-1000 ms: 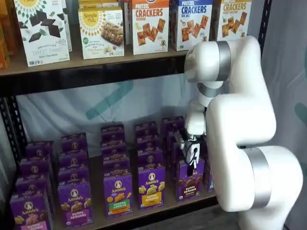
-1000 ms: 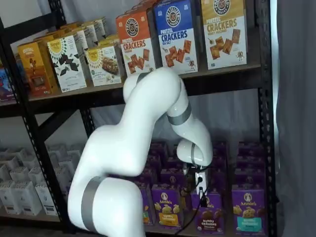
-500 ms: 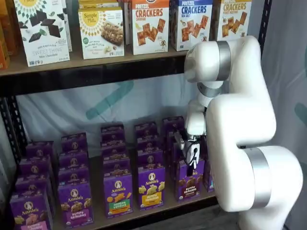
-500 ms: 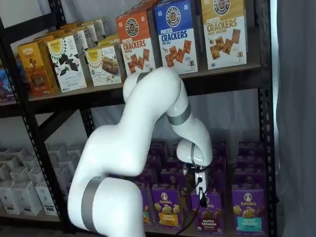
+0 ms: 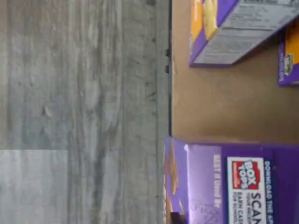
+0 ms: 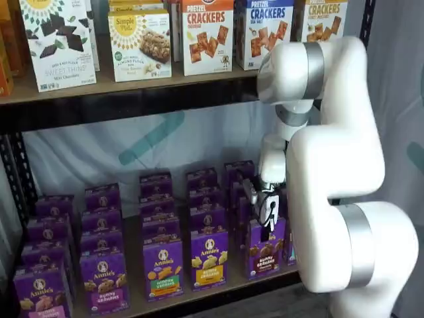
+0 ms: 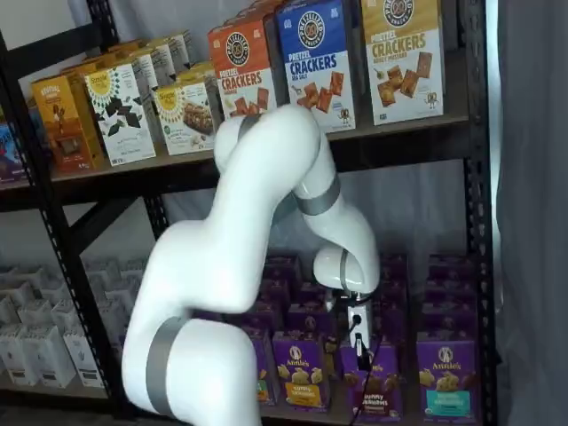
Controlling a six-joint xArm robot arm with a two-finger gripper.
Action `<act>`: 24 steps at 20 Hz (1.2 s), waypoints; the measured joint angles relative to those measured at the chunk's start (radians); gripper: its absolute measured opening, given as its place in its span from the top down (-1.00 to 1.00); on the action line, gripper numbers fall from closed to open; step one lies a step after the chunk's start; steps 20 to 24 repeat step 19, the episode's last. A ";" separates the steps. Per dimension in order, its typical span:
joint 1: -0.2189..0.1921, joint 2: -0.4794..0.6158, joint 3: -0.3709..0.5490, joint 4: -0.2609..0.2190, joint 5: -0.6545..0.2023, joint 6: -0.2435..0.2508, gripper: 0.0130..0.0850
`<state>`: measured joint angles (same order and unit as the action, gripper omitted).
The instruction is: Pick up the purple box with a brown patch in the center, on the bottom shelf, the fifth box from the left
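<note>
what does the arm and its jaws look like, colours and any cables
The arm is glossy white, made of thick rounded segments with silver-grey bands at the joints. In both shelf views it narrows to a small white wrist. The gripper has a white body with black fingers and a black cable hanging beside it. No markings are legible.

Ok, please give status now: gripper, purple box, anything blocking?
Gripper low over the purple box, finger state unclear. Box upright at the front of the bottom shelf, just starting to lift. Yellow-patch carton close beside it; nothing else in the way.
</note>
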<state>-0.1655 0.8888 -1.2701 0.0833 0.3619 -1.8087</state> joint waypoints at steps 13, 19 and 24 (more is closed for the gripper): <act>0.028 -0.380 0.375 0.001 0.014 0.027 0.56; 0.039 -0.515 0.481 -0.020 0.034 0.059 0.56; 0.039 -0.515 0.481 -0.020 0.034 0.059 0.56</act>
